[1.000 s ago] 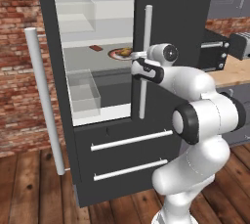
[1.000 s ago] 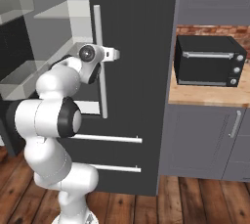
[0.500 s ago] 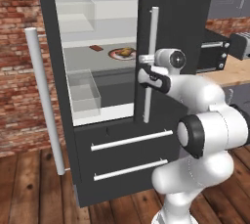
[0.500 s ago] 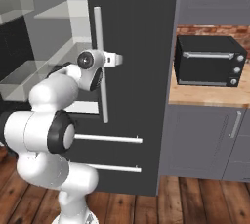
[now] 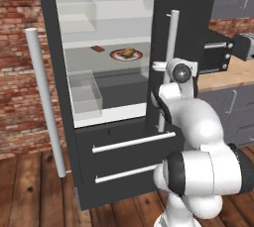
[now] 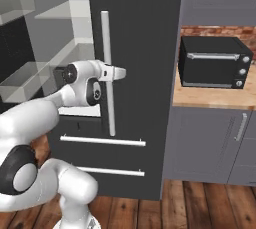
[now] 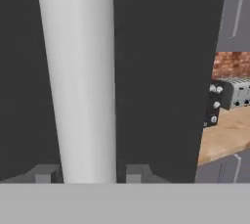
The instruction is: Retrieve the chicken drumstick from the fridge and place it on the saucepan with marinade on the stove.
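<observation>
Hand view: gripper (image 7: pixel 88 171) opened, one finger on each side of the pale right door handle (image 7: pixel 80 71), not clamped on it. Left fridge (image 5: pixel 188 13) door already swung open; chicken drumstick (image 5: pixel 127 51) on a plate (image 5: pixel 115 55) on the middle shelf, beside a flat dark red-brown piece (image 5: pixel 97 48). Risk, as a judgement: could slip off the round bar if pulled without closing, or could swing the door into the arm.

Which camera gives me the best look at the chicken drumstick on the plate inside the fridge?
The left base view: the chicken drumstick lies on a plate on the middle shelf of the open fridge. The right base view looks at the fridge's partly open right door and shelf edges, the hand view at that door's handle, between the gripper fingertips.
</observation>
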